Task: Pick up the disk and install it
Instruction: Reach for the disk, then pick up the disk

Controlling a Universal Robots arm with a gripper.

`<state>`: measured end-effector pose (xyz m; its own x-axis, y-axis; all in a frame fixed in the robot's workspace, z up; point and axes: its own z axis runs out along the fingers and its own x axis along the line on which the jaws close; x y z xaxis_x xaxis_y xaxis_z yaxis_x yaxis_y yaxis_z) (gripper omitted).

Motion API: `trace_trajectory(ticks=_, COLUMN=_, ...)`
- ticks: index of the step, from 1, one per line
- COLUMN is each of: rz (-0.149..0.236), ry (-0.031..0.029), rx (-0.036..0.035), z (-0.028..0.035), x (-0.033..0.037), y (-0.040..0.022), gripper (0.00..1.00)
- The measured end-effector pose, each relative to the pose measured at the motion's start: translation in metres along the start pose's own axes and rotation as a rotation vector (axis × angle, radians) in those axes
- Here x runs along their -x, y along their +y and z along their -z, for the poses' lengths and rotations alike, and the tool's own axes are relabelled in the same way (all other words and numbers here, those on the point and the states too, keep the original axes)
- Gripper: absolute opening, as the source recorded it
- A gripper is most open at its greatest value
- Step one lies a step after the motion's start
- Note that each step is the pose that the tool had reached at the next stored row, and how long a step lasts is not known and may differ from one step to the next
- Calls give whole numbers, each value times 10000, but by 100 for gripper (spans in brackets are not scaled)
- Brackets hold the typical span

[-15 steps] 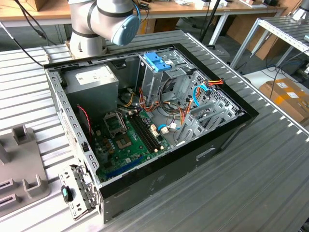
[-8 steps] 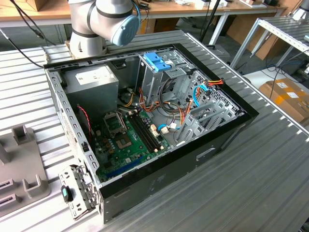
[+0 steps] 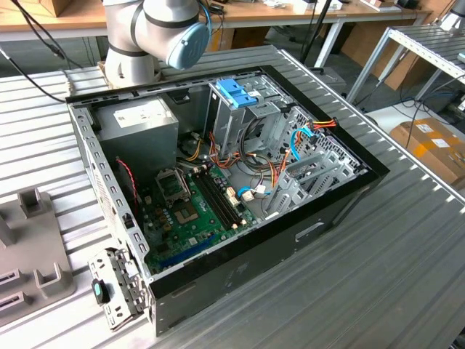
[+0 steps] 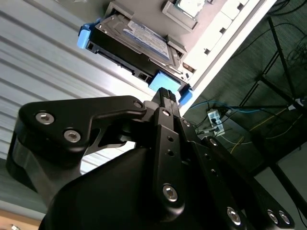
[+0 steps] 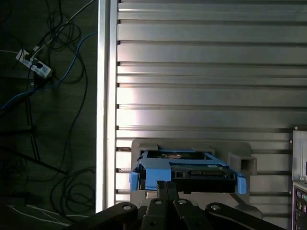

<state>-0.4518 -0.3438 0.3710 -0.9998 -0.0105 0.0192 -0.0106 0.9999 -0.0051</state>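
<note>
Gripper, second wrist view: the gripper (image 4: pixel 166 95) is drawn narrow, apparently pinching the blue end tab of the disk (image 4: pixel 139 38), which lies in the grey holder (image 4: pixel 144 8).
Grip, first wrist view: centre on the tab and lift level, straight clear of the grey holder (image 5: pixel 240 160).
Disk: metal body, white-and-blue label, light-blue carrier.

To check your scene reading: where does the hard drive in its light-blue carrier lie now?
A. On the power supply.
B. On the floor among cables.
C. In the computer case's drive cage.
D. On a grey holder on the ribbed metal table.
D: in the first wrist view the hard drive sits in the grey holder on the ribbed table, the gripper close to its carrier.
</note>
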Motion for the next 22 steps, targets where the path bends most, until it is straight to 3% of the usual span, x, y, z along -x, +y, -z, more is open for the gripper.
trace_trajectory(ticks=9, rz=0, ry=4, rx=-8, z=-122, x=-10, y=-6, gripper=11)
trace_trajectory(ticks=22, rz=-1, ry=4, rx=-23, z=-161, x=-20, y=-36, gripper=11)
